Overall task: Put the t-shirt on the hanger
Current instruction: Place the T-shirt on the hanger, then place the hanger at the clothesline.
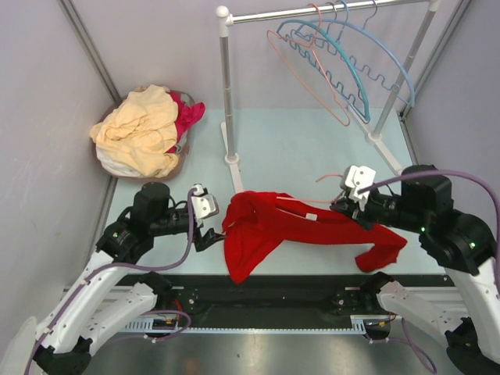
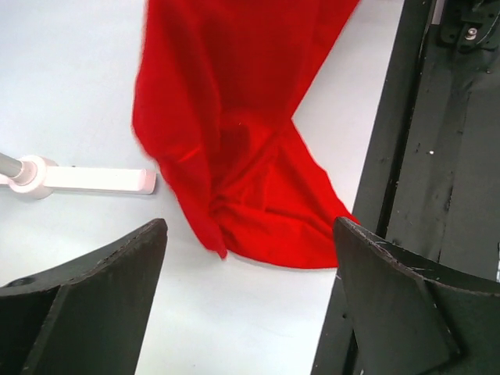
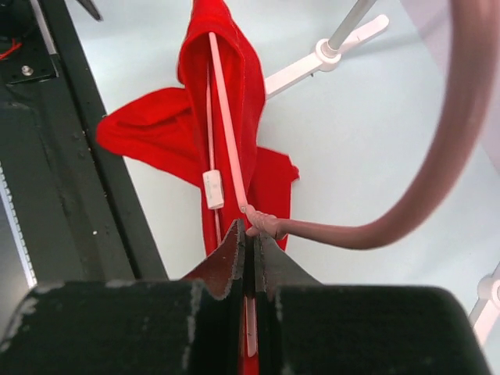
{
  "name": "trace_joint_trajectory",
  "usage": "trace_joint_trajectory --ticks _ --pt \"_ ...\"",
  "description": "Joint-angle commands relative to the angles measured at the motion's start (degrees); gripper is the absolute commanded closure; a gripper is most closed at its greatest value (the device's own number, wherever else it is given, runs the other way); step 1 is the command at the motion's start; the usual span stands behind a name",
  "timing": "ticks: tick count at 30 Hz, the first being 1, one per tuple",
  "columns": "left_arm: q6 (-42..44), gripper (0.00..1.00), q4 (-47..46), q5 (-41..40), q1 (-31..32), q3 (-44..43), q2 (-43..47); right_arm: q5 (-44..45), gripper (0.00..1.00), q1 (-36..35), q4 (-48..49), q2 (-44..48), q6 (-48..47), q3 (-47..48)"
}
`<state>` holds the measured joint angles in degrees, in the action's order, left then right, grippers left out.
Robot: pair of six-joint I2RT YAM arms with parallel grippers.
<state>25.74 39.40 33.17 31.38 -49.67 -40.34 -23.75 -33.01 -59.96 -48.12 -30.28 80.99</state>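
Observation:
The red t-shirt (image 1: 266, 223) hangs crumpled above the pale table between the two arms; it also shows in the left wrist view (image 2: 234, 156) and in the right wrist view (image 3: 226, 94). My right gripper (image 1: 349, 205) is shut on the salmon-pink hanger (image 3: 223, 109) just below its hook (image 3: 375, 226). One hanger arm runs into the shirt's neck opening, beside the white label (image 3: 212, 190). Only part of the hanger is hidden by cloth. My left gripper (image 1: 209, 238) is open and empty just left of the shirt's lower edge, fingers (image 2: 117, 281) apart and touching no cloth.
A clothes rail (image 1: 328, 9) at the back carries a second salmon hanger (image 1: 305, 70) and blue wavy hangers (image 1: 359, 70). Its white foot (image 1: 232, 148) stands just behind the shirt. A basket (image 1: 144, 129) at back left holds yellow and magenta garments. A black rail (image 1: 266, 293) edges the table front.

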Motion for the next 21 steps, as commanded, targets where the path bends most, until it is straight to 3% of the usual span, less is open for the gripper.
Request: trace_joint_trajectory --ticks 1,5,10,17,21 --pt "-0.6 0.09 -7.1 1.3 -0.2 1.2 -2.5 0.5 1.00 0.1 -2.9 0.9 2.3 1.7" --pt "0.7 0.09 -8.5 3.1 1.7 -2.3 -6.0 -1.0 1.00 0.0 -1.7 0.0 3.4 0.7" --pt "1.9 0.12 -8.3 -4.6 11.9 -8.7 -9.3 -0.9 1.00 -0.8 -0.7 -1.5 4.3 0.6" --pt "3.2 0.14 -11.0 -8.1 17.7 -13.1 -15.2 0.2 1.00 -3.4 -0.5 -1.6 4.5 1.0" --pt "7.2 0.24 -9.0 -9.3 21.6 -16.1 -21.6 0.7 1.00 -4.4 -0.2 -1.3 5.1 1.2"
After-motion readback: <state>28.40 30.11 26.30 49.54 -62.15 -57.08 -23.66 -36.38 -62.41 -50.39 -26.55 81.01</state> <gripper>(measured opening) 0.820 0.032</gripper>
